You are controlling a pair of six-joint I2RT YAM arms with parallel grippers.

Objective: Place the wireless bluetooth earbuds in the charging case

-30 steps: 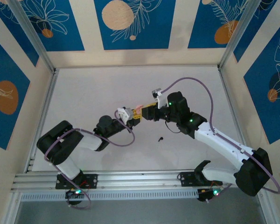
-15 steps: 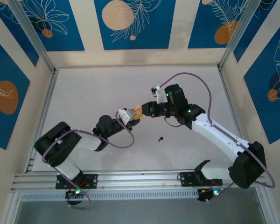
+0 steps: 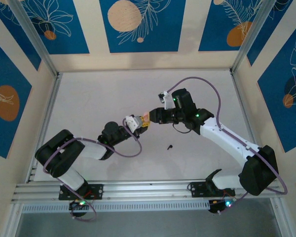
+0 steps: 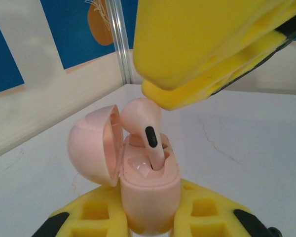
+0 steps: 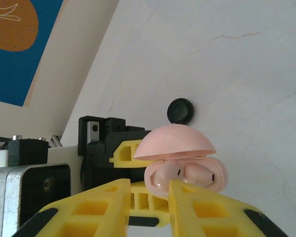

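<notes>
The step in hand is seating the pink earbud (image 4: 142, 118) in the charging case (image 4: 149, 187). The left hand (image 4: 149, 216) is clamped on the lower body of the case and holds it up off the bench (image 3: 98, 94), lid (image 4: 91, 145) swung open to one side. The bud stands with its stem down in one well and its rounded head above the rim, leaning toward the lid, so it looks only partly in. The right hand (image 5: 149, 190) hovers just above the case; seen from its own wrist, its fingers are a little apart with nothing between them. The next move probably calls for a light, straight press on the bud's head until it drops flush, with the left hand steady. A small black thing lies on the bench near the arms, probably a loose screw.
</notes>
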